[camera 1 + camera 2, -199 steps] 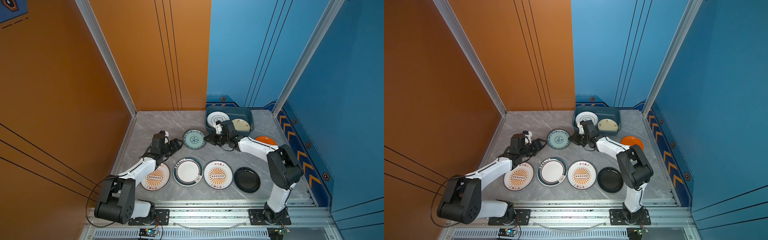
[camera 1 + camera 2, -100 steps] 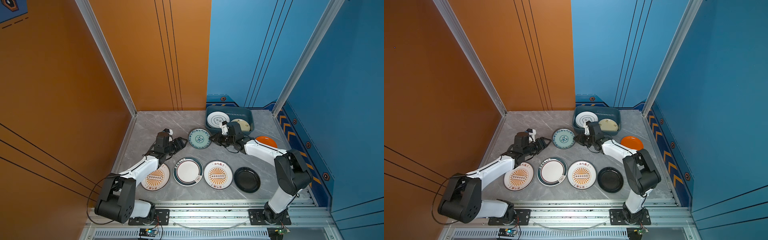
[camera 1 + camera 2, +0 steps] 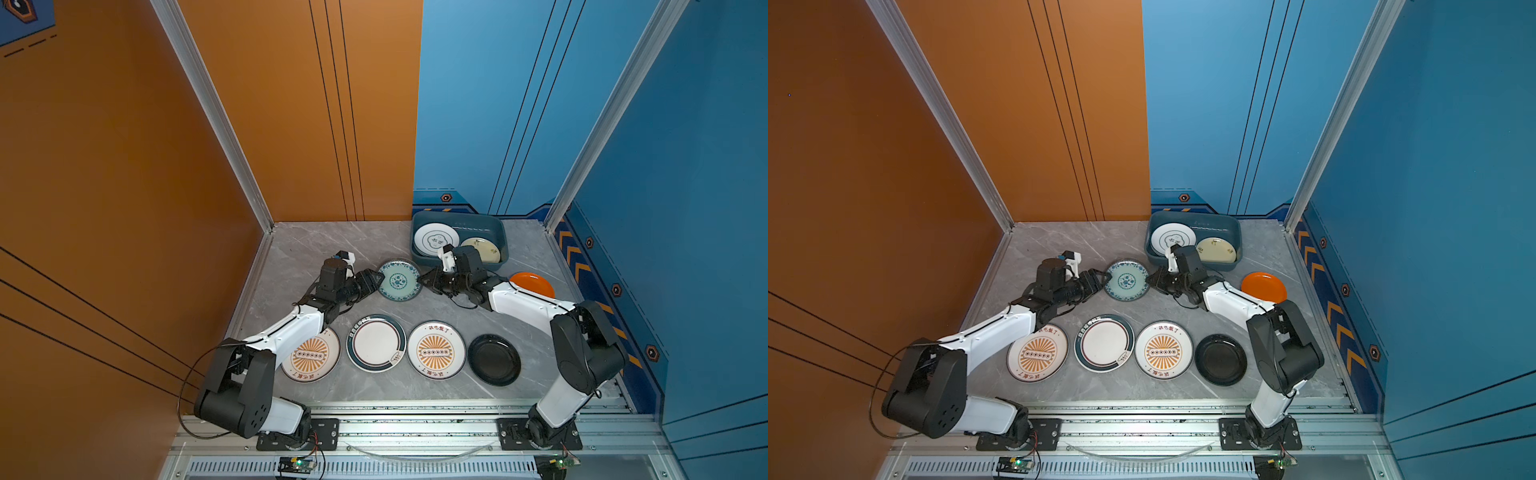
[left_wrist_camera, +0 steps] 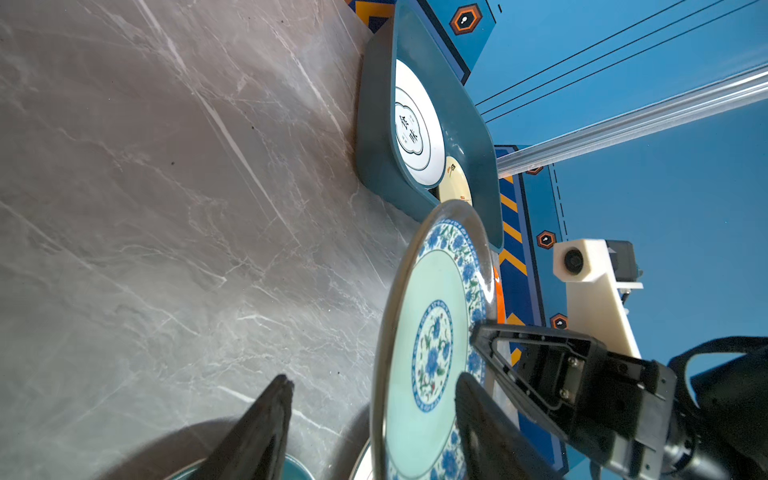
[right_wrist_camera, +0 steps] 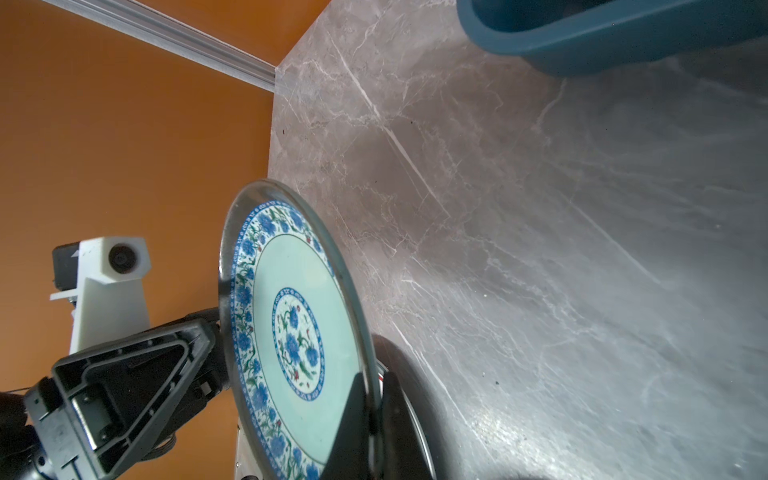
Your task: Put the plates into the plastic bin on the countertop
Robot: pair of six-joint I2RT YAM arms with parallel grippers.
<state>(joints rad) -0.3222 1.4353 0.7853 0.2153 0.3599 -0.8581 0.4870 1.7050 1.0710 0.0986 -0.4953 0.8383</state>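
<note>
**Teal patterned plate held in the air, gripped on one side and straddled on the other**

Shows the teal patterned plate (image 3: 399,279) (image 3: 1126,279) (image 4: 428,353) (image 5: 291,324) raised off the grey marble-look bench (image 3: 316,249), face up in both top views, about midway across the bench and just in front of the plastic bin (image 3: 478,226).

Has the right end effector (image 3: 423,281) (image 3: 1152,282) (image 5: 370,395) clamped on the plate's rim on the side nearer the bin, fingers pressed together over the edge.

Sets the left end effector (image 3: 376,279) (image 3: 1102,277) (image 4: 374,380) at the opposite rim, jaws apart and straddling the edge. Puts one finger (image 4: 482,415) over the patterned face and the other (image 4: 266,419) underneath, with a clear gap to the plate.

Places the bin at the back of the bench against the blue wall (image 3: 478,124), with two plates inside: a white plate with a dark ring emblem (image 3: 436,240) and, just beside it, a yellow plate (image 3: 484,250).

Shows five more plates lying on the bench. Puts an orange plate (image 3: 532,284) right of the bin, close to the right arm (image 3: 523,303). Lines up a row near the front edge, left to right: a white plate with an orange sunburst (image 3: 311,357), partly under the left arm (image 3: 291,332), then a white teal-rimmed plate (image 3: 376,343), a second sunburst plate (image 3: 436,350) and a black plate (image 3: 493,359).
</note>
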